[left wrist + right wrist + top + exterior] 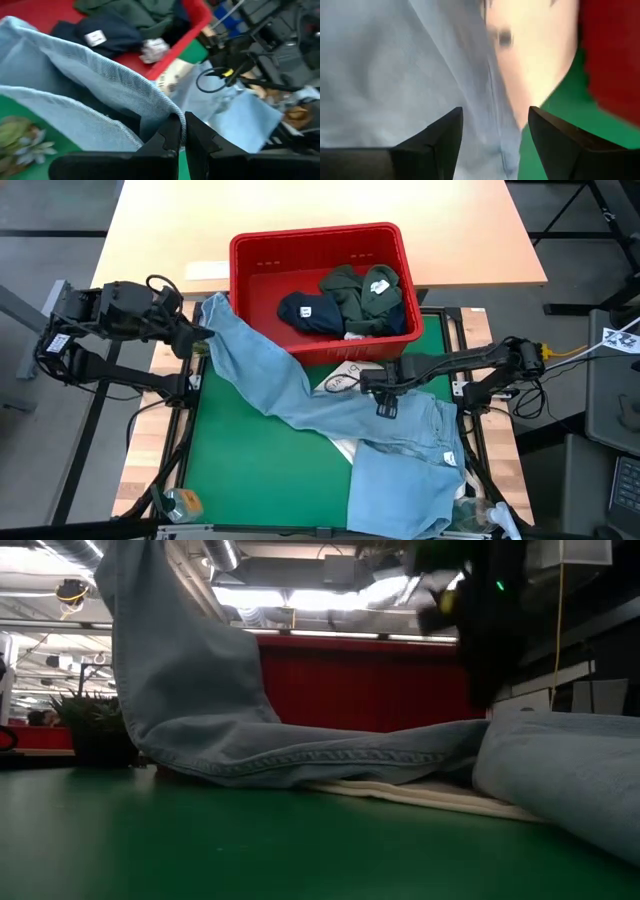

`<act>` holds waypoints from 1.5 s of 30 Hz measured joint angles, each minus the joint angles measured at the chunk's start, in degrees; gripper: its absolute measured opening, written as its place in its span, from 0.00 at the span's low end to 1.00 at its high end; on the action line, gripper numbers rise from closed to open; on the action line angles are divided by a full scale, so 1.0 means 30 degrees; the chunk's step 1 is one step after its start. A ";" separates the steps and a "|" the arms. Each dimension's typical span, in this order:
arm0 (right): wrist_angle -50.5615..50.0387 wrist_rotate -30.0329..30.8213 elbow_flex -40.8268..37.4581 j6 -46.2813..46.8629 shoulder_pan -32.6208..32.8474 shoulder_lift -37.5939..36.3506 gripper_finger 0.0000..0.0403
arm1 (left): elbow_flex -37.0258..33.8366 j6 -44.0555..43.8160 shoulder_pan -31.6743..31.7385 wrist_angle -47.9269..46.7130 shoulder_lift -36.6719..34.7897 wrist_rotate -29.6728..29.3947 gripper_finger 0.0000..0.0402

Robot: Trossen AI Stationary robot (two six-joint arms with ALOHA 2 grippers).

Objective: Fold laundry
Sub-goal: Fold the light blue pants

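Light blue denim jeans (330,405) lie slantwise across the green mat (250,470), waist part at the near right and one leg rising to the far left. My left gripper (203,335) is shut on that leg's end, held off the mat beside the red basket (320,240). My right gripper (386,398) hangs open above the jeans' middle, its fingers (445,140) clear of the cloth. Navy (305,312) and dark olive (360,295) garments lie in the basket. A white tote (345,380) peeks out from under the jeans. My left gripper pinches the hemmed edge of the jeans leg's open end (172,110) between its two fingers, which slant down toward the table's right. The leg end is lifted clear and hangs from the fingers (170,650), sloping down to the part of the jeans lying on the mat.
The red basket stands at the far edge of the mat, close behind the jeans. A small succulent plant (180,502) sits at the far left corner. Cables and clutter (480,510) lie at the near right. Bare green mat spreads at the near left.
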 joint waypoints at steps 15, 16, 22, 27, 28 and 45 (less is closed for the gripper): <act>0.3231 0.0105 0.5944 -0.3792 0.0000 -0.0004 0.56 | 0.0015 0.0059 -0.5242 0.5463 0.5505 0.0593 0.01; 0.3165 0.0105 0.6017 -0.3800 0.0002 -0.0013 0.56 | 0.0015 0.0059 -0.5627 0.5797 0.5962 0.0597 0.01; 0.1747 0.0096 0.6065 -0.3778 0.0007 -0.0470 0.56 | 0.0000 0.0885 -0.7194 0.8433 0.8910 0.0529 0.01; 0.0698 0.0091 0.6065 -0.3369 0.0183 -0.1052 0.56 | 0.0000 0.2091 -0.7607 1.1274 1.1363 0.0529 0.01; 0.0422 0.0113 0.6065 -0.3195 0.0299 -0.1217 0.56 | 0.0000 0.2248 -0.7615 1.1639 1.1824 0.0536 0.01; -0.2461 0.0453 0.6073 -0.0133 0.5542 -0.3039 0.56 | 0.0000 0.3119 -0.7483 1.6184 1.9388 0.0126 0.08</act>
